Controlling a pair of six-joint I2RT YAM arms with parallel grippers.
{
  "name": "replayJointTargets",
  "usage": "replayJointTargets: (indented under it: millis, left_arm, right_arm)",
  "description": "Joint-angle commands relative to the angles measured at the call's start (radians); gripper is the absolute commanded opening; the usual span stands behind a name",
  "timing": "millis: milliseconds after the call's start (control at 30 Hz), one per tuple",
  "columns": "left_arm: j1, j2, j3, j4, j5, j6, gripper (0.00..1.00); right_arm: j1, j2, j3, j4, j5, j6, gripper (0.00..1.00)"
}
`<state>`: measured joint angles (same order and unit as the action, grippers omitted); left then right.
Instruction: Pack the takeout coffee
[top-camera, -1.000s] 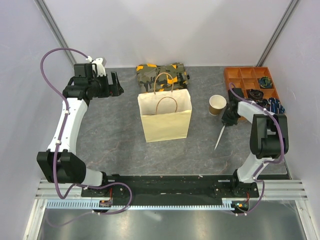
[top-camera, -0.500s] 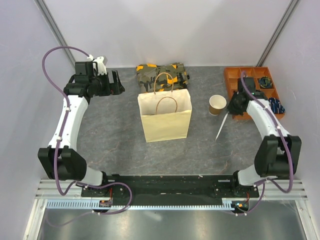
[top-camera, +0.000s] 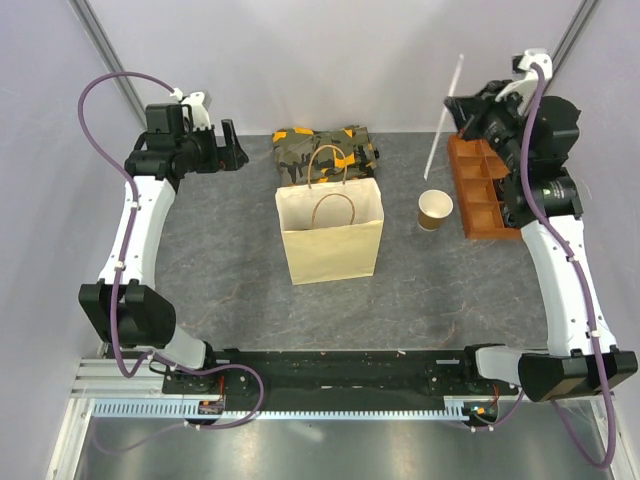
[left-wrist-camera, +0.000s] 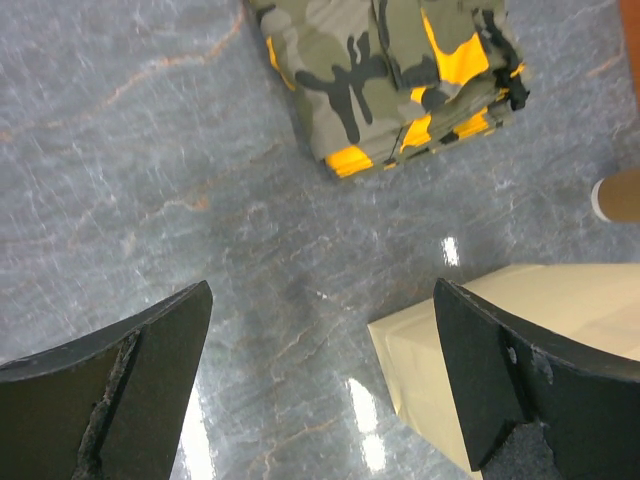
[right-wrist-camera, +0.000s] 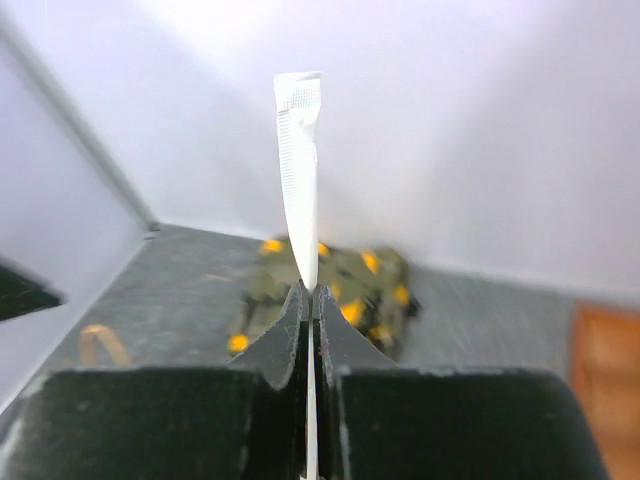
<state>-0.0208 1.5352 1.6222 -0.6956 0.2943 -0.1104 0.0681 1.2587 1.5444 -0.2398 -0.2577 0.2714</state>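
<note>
The takeout coffee cup shows in the top view. My right gripper (top-camera: 458, 104) is raised high at the back right, above the orange tray. It is shut on a thin white paper-wrapped straw (top-camera: 459, 70), which stands up from the jaws in the right wrist view as straw (right-wrist-camera: 299, 160) above gripper (right-wrist-camera: 312, 292). My left gripper (top-camera: 232, 152) hangs open at the back left with nothing between its fingers. In the left wrist view, gripper (left-wrist-camera: 322, 290) looks down on table between the camouflage cloth and the bag. The tan paper bag (top-camera: 331, 240) stands at the table's middle, its corner (left-wrist-camera: 520, 330) by my left finger.
An open tan cup (top-camera: 435, 209) with no lid stands right of the bag, its edge (left-wrist-camera: 618, 196) in the left wrist view. A folded camouflage cloth (top-camera: 325, 148) (left-wrist-camera: 390, 70) lies behind the bag. An orange compartment tray (top-camera: 485, 190) sits at the back right.
My right arm has swung up and back from the table beside the cup, carrying the straw high over the orange tray. The left arm has shifted only slightly.
</note>
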Motion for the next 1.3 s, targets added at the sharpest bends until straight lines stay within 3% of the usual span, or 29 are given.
replayJointTargets:
  millis: [0,133,300,567,800,1133,1167,1267]
  left_arm:
    - [0.005,0.020,0.076,0.042,0.012,0.031,1.00]
    - [0.007,0.020,0.105,0.053,-0.006,0.063,1.00]
    - [0.007,0.000,0.093,0.056,-0.009,0.077,1.00]
    - [0.007,-0.044,0.038,0.056,-0.009,0.086,1.00]
    - [0.007,-0.061,0.024,0.044,-0.012,0.103,1.00]
    - [0.007,-0.096,-0.021,0.031,-0.024,0.109,1.00]
    - [0.009,-0.093,-0.019,0.031,-0.023,0.109,1.00]
    - [0.009,-0.090,-0.019,0.030,-0.018,0.109,1.00]
  right_arm:
    - [0.076,0.037,0.046,0.282,-0.275,-0.115,0.00]
    - [0.189,0.051,0.025,0.359,-0.425,-0.292,0.00]
    - [0.234,0.105,0.080,0.330,-0.586,-0.330,0.00]
    - [0.292,0.102,-0.004,0.329,-0.747,-0.425,0.00]
    - [0.323,0.111,-0.076,0.333,-0.781,-0.409,0.00]
    - [0.328,0.137,-0.115,0.148,-0.758,-0.567,0.01]
    - [0.329,0.137,-0.113,0.137,-0.759,-0.574,0.04]
    - [0.329,0.136,-0.119,0.122,-0.765,-0.584,0.30]
